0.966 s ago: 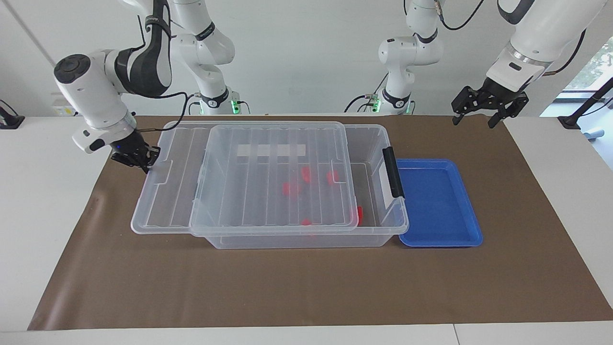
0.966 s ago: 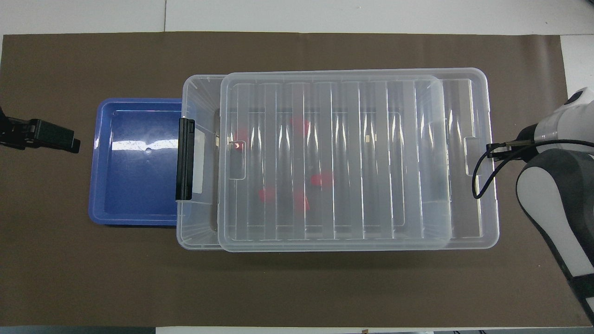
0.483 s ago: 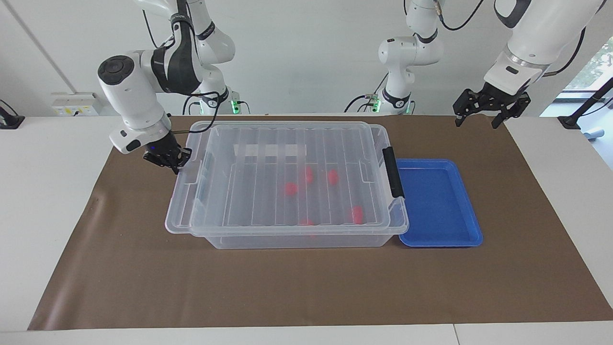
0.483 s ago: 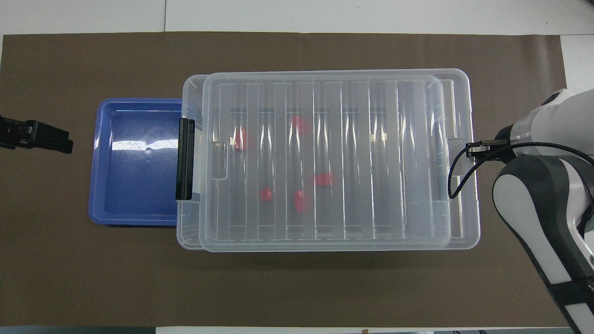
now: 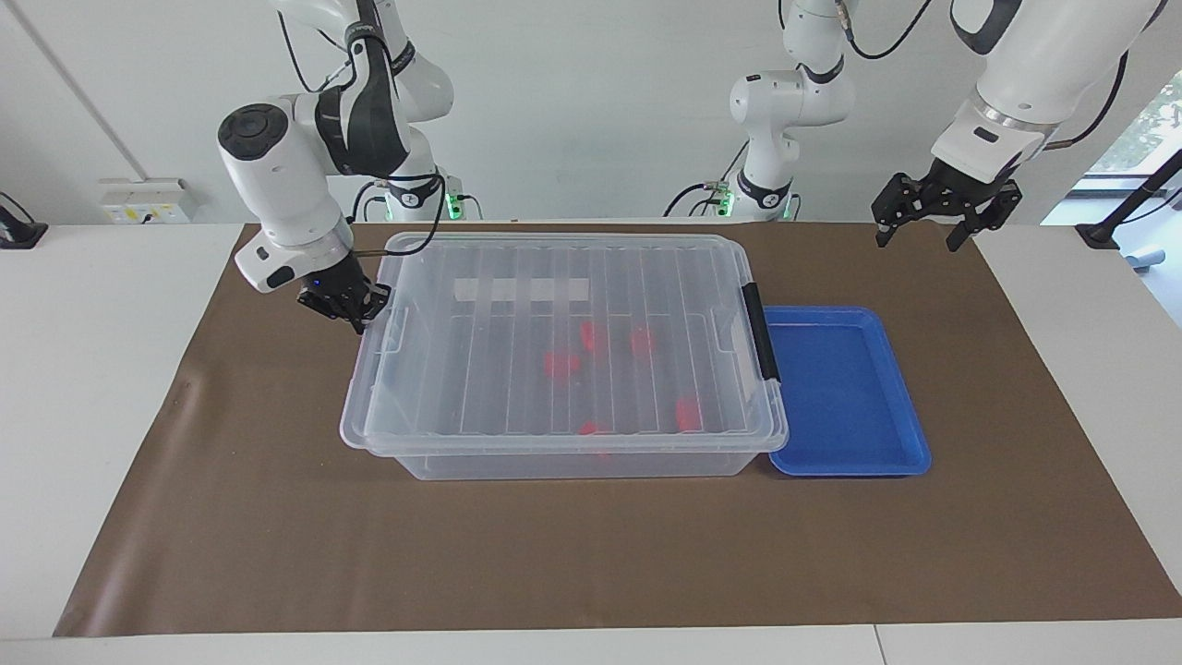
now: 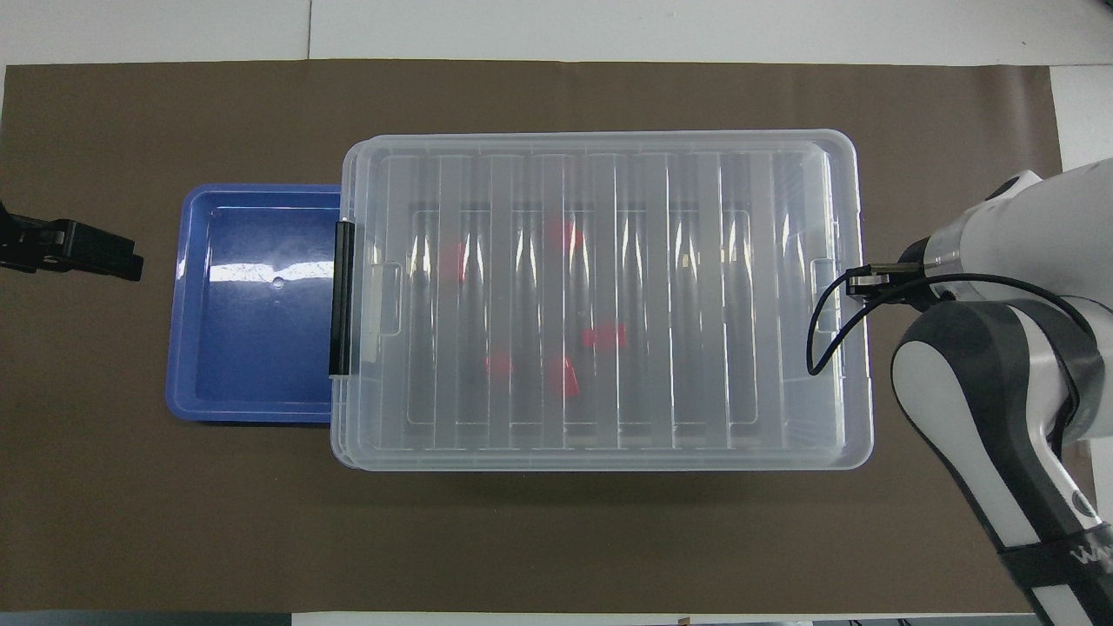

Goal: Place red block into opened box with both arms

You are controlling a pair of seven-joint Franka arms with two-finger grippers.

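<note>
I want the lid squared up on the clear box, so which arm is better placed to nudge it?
Right, probably. The right claw is shut and sits low against the end of the lid, while the left claw hangs open in the air, well off the box.

Ribbed lid (image 5: pixel 563 342) across the whole box (image 5: pixel 572 457), blue tray (image 5: pixel 845 392) uncovered alongside.

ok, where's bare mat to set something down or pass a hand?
Free: the wide strip of brown mat farther from the robots than the box and blue tray, and both mat ends. The blue tray is empty. Crowded: the right gripper at the lid edge.
</note>
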